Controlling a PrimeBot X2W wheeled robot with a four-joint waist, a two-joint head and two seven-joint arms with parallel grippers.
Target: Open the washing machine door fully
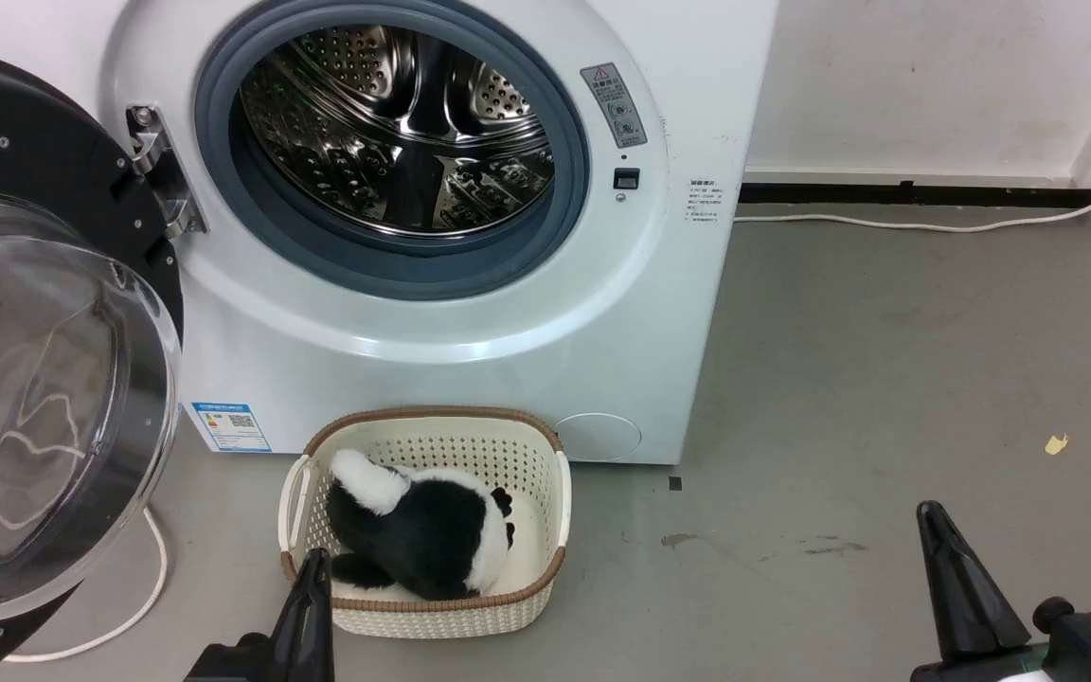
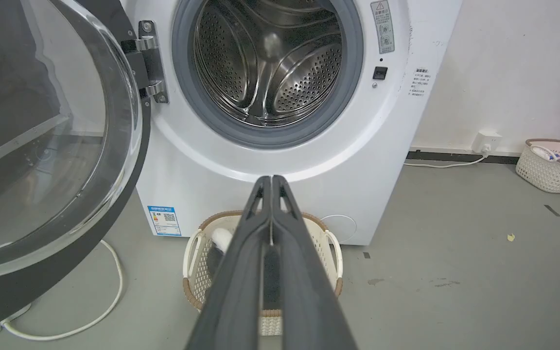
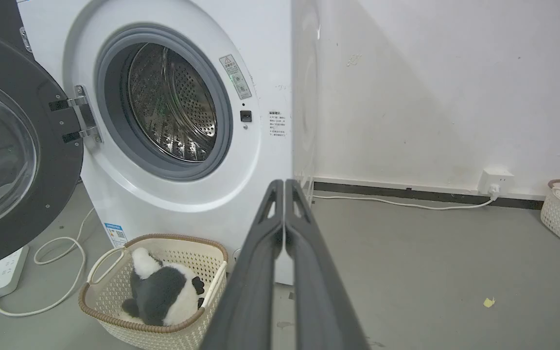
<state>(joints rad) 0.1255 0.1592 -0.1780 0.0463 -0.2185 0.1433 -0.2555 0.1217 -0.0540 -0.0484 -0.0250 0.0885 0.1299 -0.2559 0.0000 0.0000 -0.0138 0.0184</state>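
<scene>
The door (image 1: 44, 369) hangs swung wide at far left on its hinge (image 1: 162, 175), glass dome facing out, well clear of the opening; beneath it a white cable (image 1: 152, 578) loops on the floor (image 1: 886, 379); the steel drum (image 1: 403, 123) stands exposed in the white machine (image 1: 470, 379); just before the machine sits a basket (image 1: 432, 620) holding a black-and-white plush (image 1: 422, 540); the left gripper (image 1: 316, 561) shows by the basket's near left corner, fingers pressed together on nothing; the right gripper (image 1: 931, 513), well apart over the floor, is likewise closed and empty.
</scene>
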